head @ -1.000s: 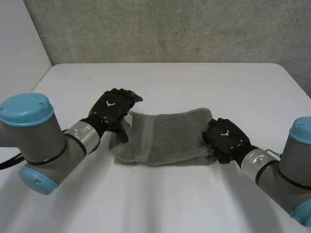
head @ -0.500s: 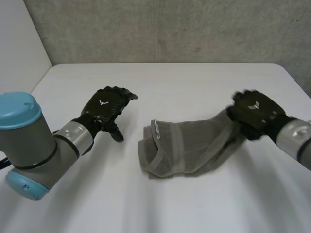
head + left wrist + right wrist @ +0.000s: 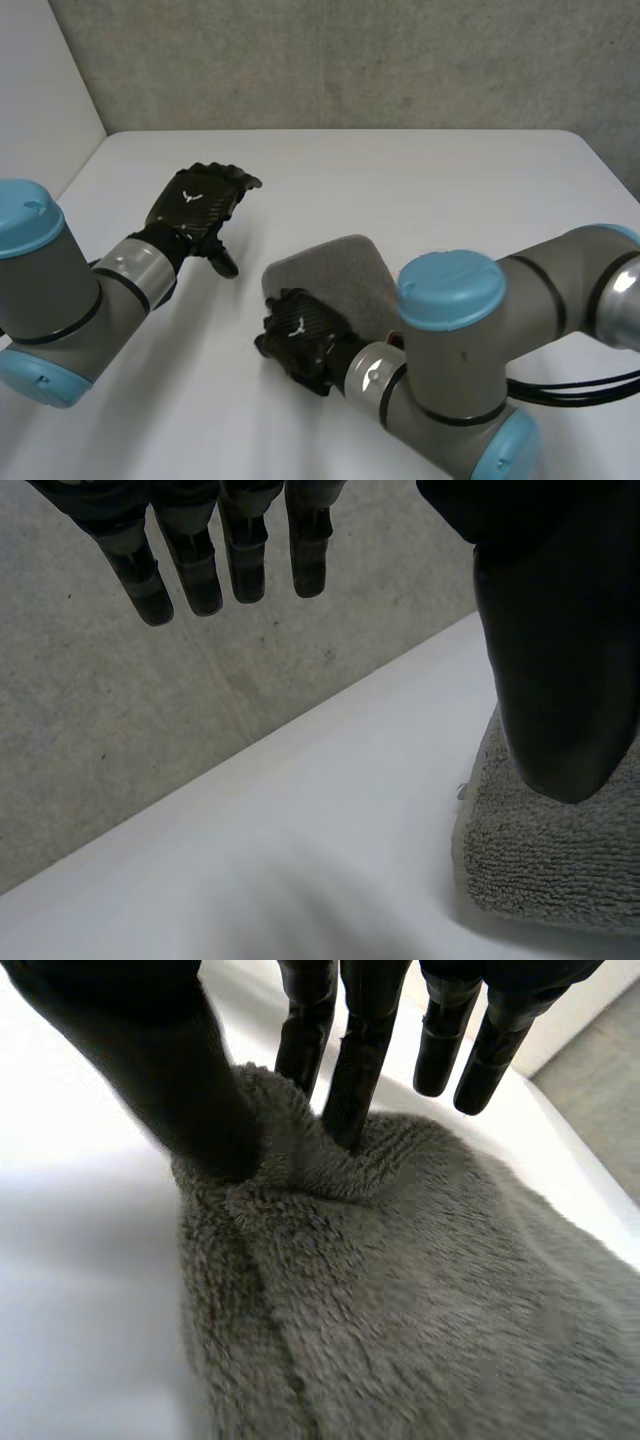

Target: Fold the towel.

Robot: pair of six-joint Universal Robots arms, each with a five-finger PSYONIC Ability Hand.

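Note:
The grey towel (image 3: 335,268) lies folded over itself at the middle of the white table (image 3: 420,170). My right hand (image 3: 300,338) is at the towel's near left edge, and my right arm crosses above the cloth and hides its right part. In the right wrist view the thumb (image 3: 170,1060) and two fingers (image 3: 358,1055) pinch a raised ridge of towel (image 3: 420,1310) between them. My left hand (image 3: 200,200) hovers open to the left of the towel, apart from it. In the left wrist view its thumb (image 3: 550,630) hangs above a towel corner (image 3: 540,865).
A rough concrete wall (image 3: 350,60) stands behind the table's far edge. Bare white tabletop stretches beyond the towel and along the left side. My right arm's blue-capped elbow (image 3: 450,290) sits low over the table's near middle.
My right hand has swung the towel's right end up and across to the left, laying it over the rest. My left hand has let go and drawn back to the left.

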